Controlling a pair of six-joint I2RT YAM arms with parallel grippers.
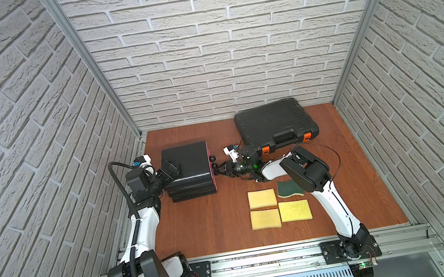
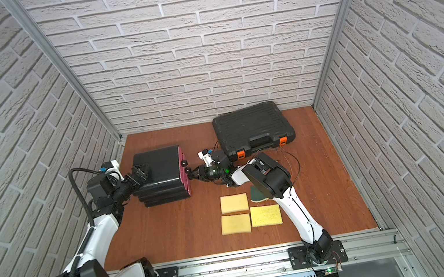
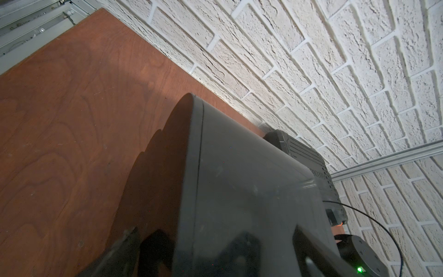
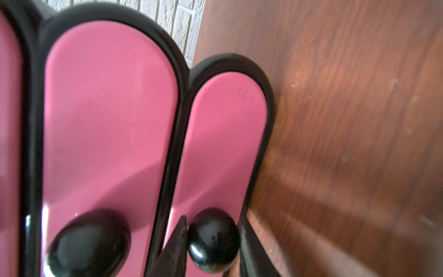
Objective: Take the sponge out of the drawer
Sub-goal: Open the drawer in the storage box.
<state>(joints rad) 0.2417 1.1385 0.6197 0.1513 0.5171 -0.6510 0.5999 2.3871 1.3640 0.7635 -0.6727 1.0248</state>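
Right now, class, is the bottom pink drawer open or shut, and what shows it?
Shut: the pink front of the bottom drawer sits flush inside its black frame, no gap showing.

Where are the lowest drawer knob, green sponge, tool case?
lowest drawer knob (image 4: 213, 239), right wrist view, ball's middle.
green sponge (image 1: 287, 189), in a top view, green face.
tool case (image 1: 271, 121), in a top view, lid middle.

white arms (image 1: 142, 232), black joints (image 1: 305, 172), cables (image 1: 121, 189)
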